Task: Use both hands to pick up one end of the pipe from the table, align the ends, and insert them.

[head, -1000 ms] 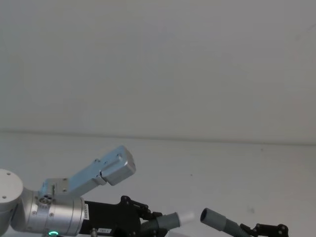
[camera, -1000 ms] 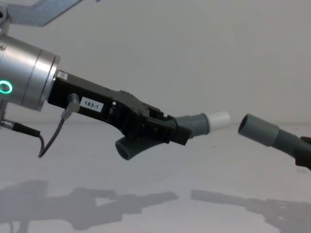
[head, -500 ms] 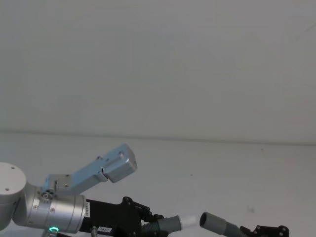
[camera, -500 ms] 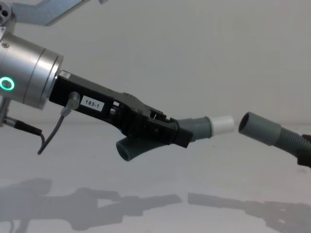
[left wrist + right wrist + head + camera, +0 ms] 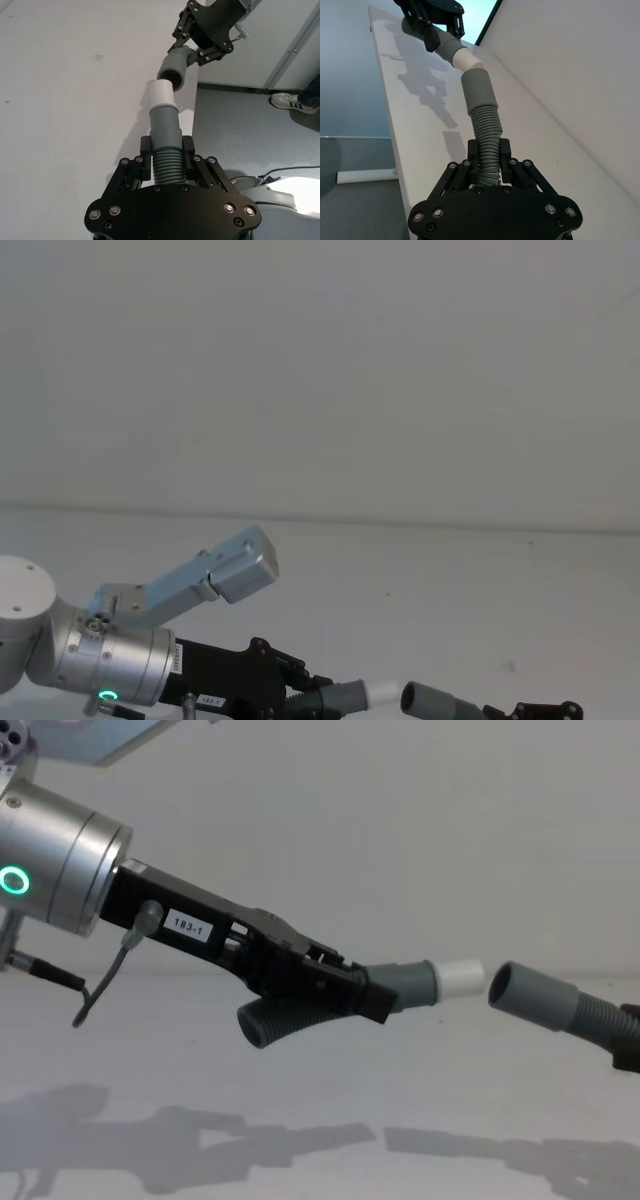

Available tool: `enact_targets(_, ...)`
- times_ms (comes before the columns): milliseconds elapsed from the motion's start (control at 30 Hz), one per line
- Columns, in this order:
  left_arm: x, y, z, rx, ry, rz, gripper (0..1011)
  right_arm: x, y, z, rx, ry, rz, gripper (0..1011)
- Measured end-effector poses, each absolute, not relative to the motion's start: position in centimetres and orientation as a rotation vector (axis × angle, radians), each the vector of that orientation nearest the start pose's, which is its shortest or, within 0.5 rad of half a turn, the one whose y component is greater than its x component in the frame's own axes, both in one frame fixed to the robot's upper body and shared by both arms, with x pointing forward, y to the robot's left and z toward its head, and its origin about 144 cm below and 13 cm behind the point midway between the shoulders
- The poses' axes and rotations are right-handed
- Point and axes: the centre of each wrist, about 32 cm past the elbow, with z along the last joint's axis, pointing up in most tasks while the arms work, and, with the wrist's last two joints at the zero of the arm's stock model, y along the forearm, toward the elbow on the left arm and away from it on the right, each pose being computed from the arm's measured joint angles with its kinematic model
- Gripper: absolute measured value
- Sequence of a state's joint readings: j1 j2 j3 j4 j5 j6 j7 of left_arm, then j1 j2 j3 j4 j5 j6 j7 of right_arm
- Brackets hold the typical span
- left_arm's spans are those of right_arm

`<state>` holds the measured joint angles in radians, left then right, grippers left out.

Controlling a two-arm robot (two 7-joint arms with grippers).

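Gap shrinking: your left gripper (image 5: 372, 1001), clamped on its corrugated hose piece (image 5: 166, 167), has nudged the white tip (image 5: 462, 978) almost to the hollow cuff (image 5: 524, 994) of the second hose piece (image 5: 487, 127) pinched by your right gripper (image 5: 489, 152), both clear above the table (image 5: 450, 1070), so insertion looks close.

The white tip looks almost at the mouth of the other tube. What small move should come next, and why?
Probably ease the left gripper forward so the white tip of its hose piece slips into the hollow cuff of the right gripper's hose piece. The two ends face each other, slightly angled, with only a slight gap between them.
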<state>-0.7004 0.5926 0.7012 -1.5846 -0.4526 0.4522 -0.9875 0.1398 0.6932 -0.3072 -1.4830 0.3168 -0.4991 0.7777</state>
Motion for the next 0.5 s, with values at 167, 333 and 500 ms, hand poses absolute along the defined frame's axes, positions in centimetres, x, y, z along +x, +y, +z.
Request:
enact_targets(167, 55.93, 21.7, 132.27, 0.451, -0.023, 0.113, 322, 48.3, -35.76, 117.82, -0.169, -0.512, -0.477, 216)
enact_targets(333, 56.01, 21.64, 132.34, 0.454, -0.013, 0.096, 322, 48.37, -35.64, 117.85, -0.176, -0.513, -0.48, 216)
enact_targets(500, 56.08, 21.58, 132.37, 0.455, -0.003, 0.079, 322, 48.45, -35.51, 117.91, -0.18, -0.512, -0.482, 215)
